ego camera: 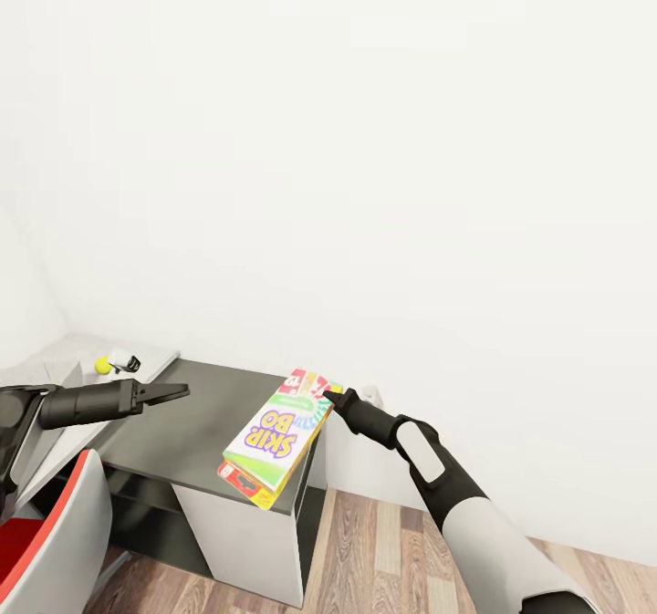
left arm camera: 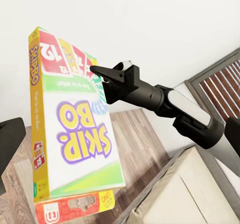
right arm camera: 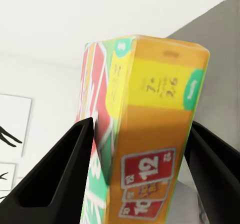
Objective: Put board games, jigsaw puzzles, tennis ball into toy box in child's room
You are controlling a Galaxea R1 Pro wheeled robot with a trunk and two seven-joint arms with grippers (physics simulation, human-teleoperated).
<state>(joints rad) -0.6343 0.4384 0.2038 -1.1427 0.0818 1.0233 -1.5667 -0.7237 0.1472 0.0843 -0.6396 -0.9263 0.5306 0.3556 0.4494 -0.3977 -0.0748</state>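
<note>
Between fingers of right gripper (ego camera: 330, 396): yellow-red board game (ego camera: 275, 438), pinched at one short end, far end hanging down over dark-topped cabinet (ego camera: 196, 418). Left gripper (ego camera: 173, 391) empty, well apart across cabinet; fingers wide open. Beyond it: tennis ball (ego camera: 102, 366) on pale surface. Carry advice: box cantilevered from end grip, so likely to swing; move slowly, keep grip firm, lift clear of cabinet edge

Black claws (ego camera: 330, 397), white-and-grey arms

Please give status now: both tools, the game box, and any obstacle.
Right tool shut on Skip-Bo board game, held above dark-topped cabinet. Left tool empty, fingers wide open. Nothing blocking.
</note>
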